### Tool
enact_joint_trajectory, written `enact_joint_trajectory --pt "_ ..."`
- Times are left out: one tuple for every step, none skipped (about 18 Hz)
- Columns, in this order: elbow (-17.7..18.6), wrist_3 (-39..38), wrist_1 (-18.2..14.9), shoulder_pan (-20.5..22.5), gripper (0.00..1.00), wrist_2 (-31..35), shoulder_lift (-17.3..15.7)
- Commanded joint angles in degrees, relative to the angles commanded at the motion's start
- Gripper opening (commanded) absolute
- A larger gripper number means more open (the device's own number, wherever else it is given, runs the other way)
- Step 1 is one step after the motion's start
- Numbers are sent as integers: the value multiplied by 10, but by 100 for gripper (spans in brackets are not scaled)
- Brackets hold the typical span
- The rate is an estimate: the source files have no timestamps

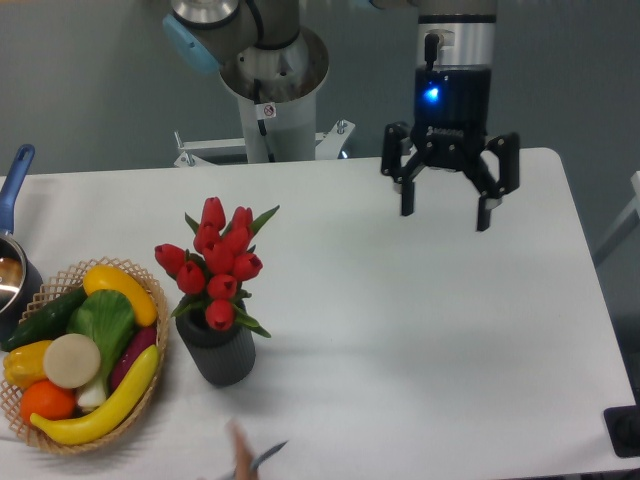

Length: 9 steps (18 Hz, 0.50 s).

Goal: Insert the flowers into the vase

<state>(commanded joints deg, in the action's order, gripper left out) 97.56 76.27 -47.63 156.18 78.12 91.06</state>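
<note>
The flowers (217, 260), red tulips with green leaves, stand upright in the vase (216, 352), a short dark grey cylinder on the table's left half next to the basket. My gripper (446, 213) hangs far to the right and back, above the table's rear right part. It points down at a slant with its fingers (408, 193) spread wide and nothing between them. It is well apart from the flowers and the vase.
A wicker basket (150, 395) of toy fruit and vegetables sits at the left front, close beside the vase. A blue-handled metal pot (14, 270) is at the far left edge. A blurred object (248, 462) shows at the table's front edge below the vase.
</note>
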Motion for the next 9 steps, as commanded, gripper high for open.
enact_joint_trajectory --pt "1 15 -2 0 100 10 -1" --pt "3 32 -2 1 100 16 -2" --pt "7 51 -2 1 100 24 -4" --pt "12 75 -1 1 100 35 -6" --pt "12 97 -4 3 100 41 -6" --pt "12 105 -5 3 100 41 -7" --pt "13 105 -6 3 100 41 -10" --pt "14 105 -5 3 100 41 -10" --pt "15 105 -5 2 100 41 -11"
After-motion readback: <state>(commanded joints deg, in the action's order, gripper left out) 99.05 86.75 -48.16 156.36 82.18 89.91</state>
